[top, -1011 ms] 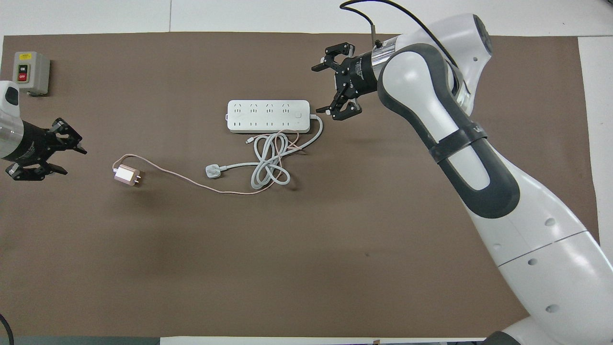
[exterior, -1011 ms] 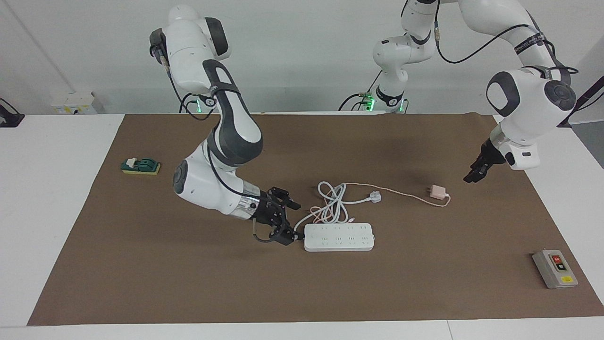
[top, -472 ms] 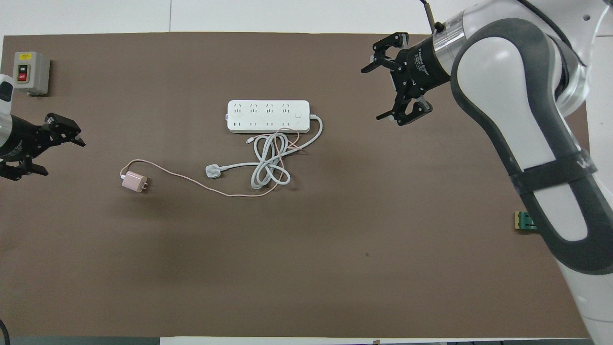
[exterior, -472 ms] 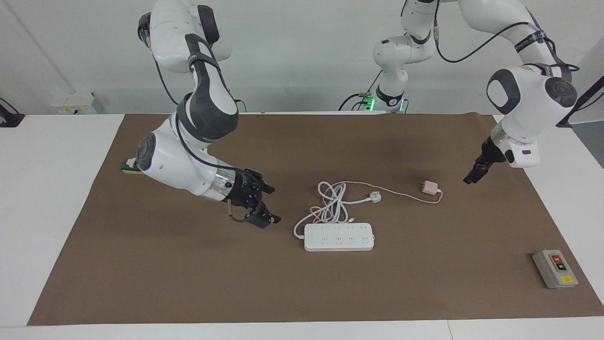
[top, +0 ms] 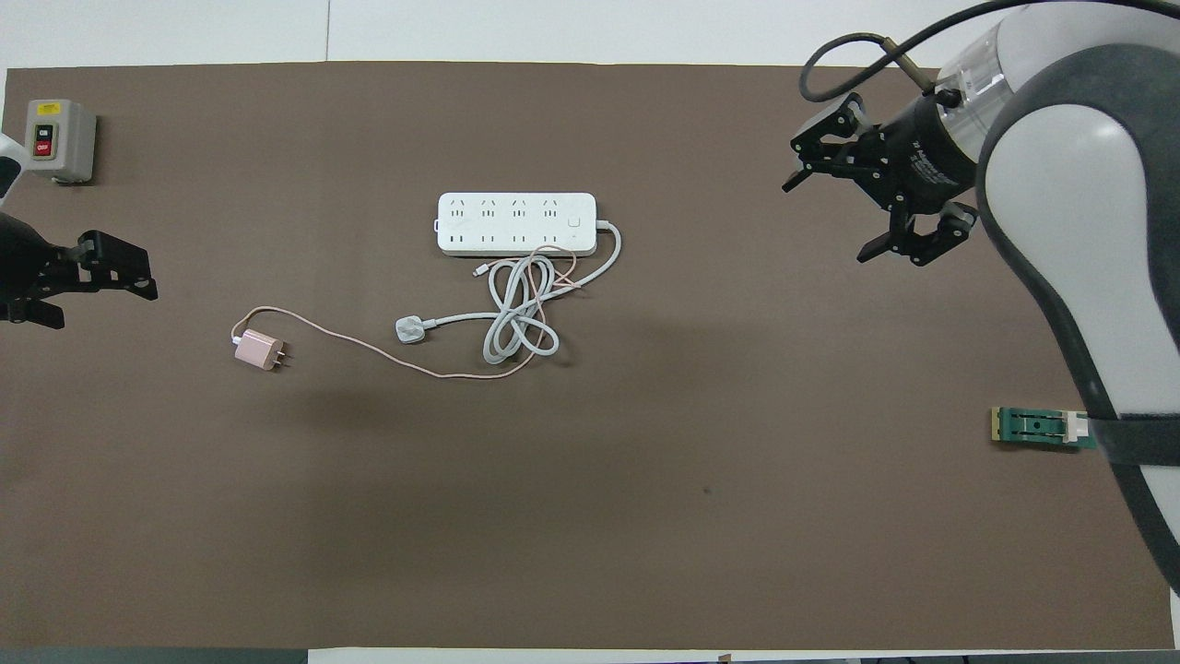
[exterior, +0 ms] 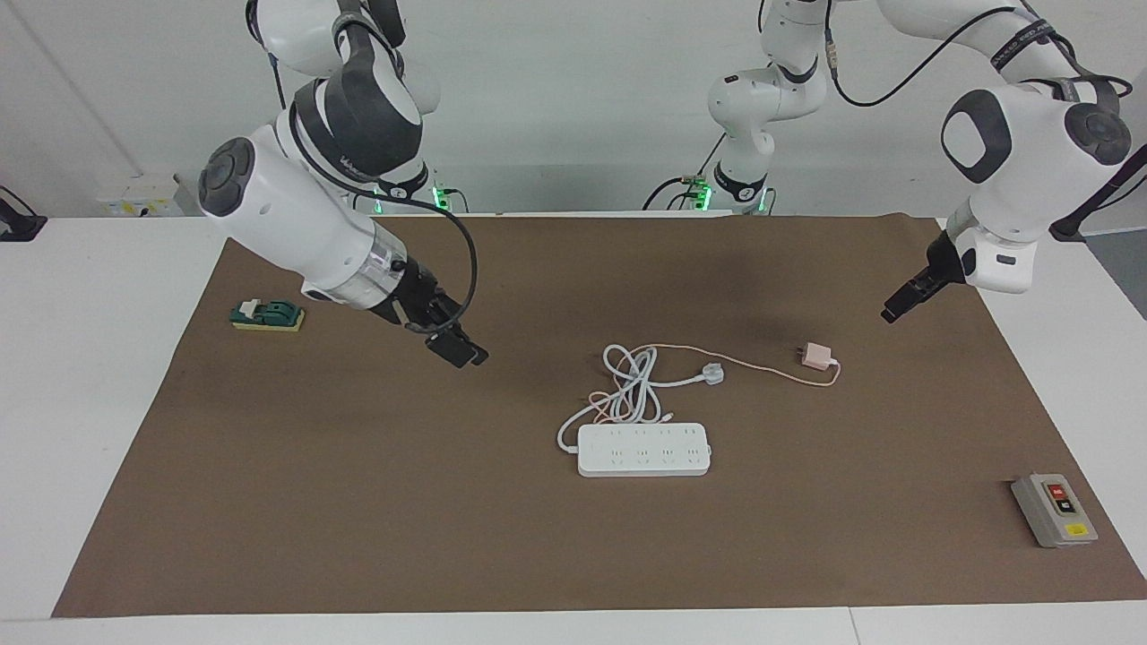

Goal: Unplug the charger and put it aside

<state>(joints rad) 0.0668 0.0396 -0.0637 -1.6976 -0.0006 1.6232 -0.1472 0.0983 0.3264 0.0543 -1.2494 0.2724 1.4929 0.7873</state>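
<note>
Nearest the robots, the small green block on a yellow base [exterior: 267, 315] sits alone at the right arm's end of the brown-matted counter [exterior: 358, 502], no part in this.

Next out, the small pale pink cube charger [exterior: 814, 356] lies on the mat, prongs bare and clear of every socket, toward the left arm's end. Its thin pink cable [exterior: 762, 365] trails over to the loose coil of thick white cable [exterior: 630, 387] with its white plug [exterior: 712, 373]. Judging by that, the unplugging is done and the charger already rests aside, well apart from the strip.

The left claw [top: 78, 286] hangs in the air over the mat beside the charger, holding nothing; whether its fingers are spread or closed, hard to say from here. The right claw [top: 867, 203] is up over bare mat toward its own end, fingers spread wide and empty, probably just keeping out of the way.

Farther out, the long white multi-socket power strip [exterior: 643, 450] lies flat, its sockets empty as far as I can tell.

Farthest, the grey switch box with red and black buttons [exterior: 1054, 510] sits at the mat's corner at the left arm's end.
</note>
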